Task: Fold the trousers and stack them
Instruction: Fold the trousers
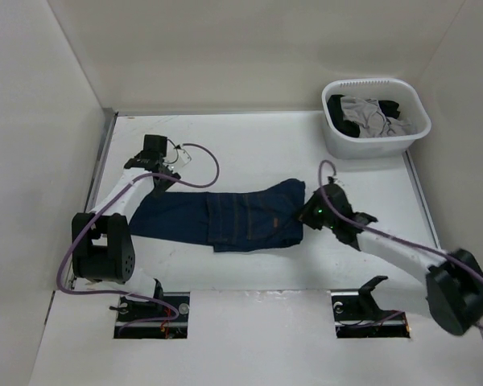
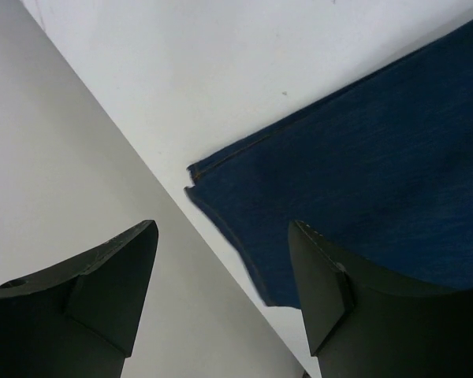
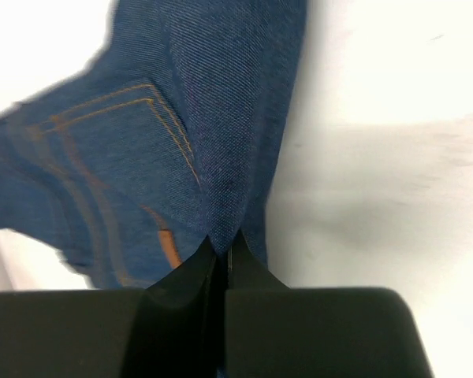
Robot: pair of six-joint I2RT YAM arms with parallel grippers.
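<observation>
The dark navy jeans (image 1: 225, 217) lie folded lengthwise across the middle of the table, legs to the left, waist folded back over them. My left gripper (image 1: 163, 178) hangs open above the leg hem; the left wrist view shows the hem corner (image 2: 221, 177) between and beyond the spread fingers (image 2: 114, 272), not held. My right gripper (image 1: 306, 214) is shut on the folded right end of the jeans (image 3: 221, 157), pinching a raised fold of denim beside orange pocket stitching.
A white basket (image 1: 405, 145) with grey and black garments stands at the back right. White walls enclose the table on the left, back and right. Purple cables run along both arms.
</observation>
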